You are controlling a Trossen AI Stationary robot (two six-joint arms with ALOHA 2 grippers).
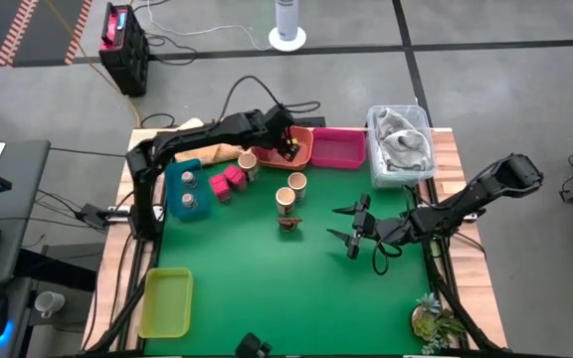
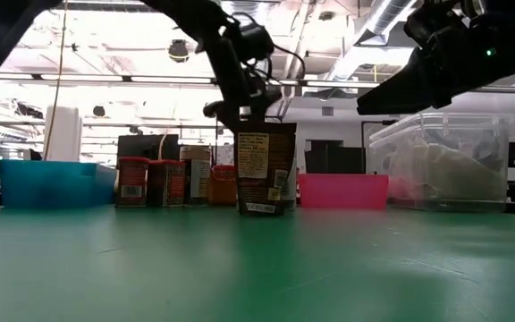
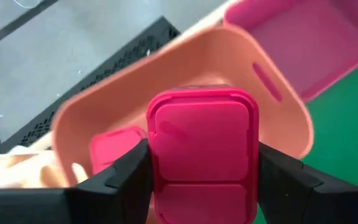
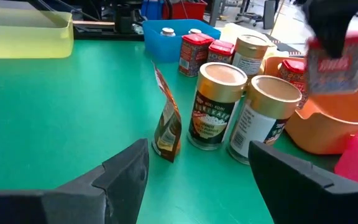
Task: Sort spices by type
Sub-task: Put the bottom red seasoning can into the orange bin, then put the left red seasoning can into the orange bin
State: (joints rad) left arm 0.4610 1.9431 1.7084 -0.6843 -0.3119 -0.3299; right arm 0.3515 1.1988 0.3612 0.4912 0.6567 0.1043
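One pink-red spice box [image 3: 202, 155] is pinched in your left gripper [image 1: 288, 146], hanging over the orange tray [image 1: 301, 151] at the table's twelve o'clock, where another red box [image 3: 114, 149] already lies. Lower it until it nearly touches the tray floor, beside that box, then release; dropping from height risks a tumble. Your right gripper [image 1: 353, 227] waits spread just right of the table's centre, well apart from the jars [image 4: 219, 106].

Left gripper [image 3: 202, 171] clamps a pink-red box [image 3: 202, 158] w/ orange tray [image 3: 135, 81] just beyond (another pink-red box [image 3: 114, 149] inside).
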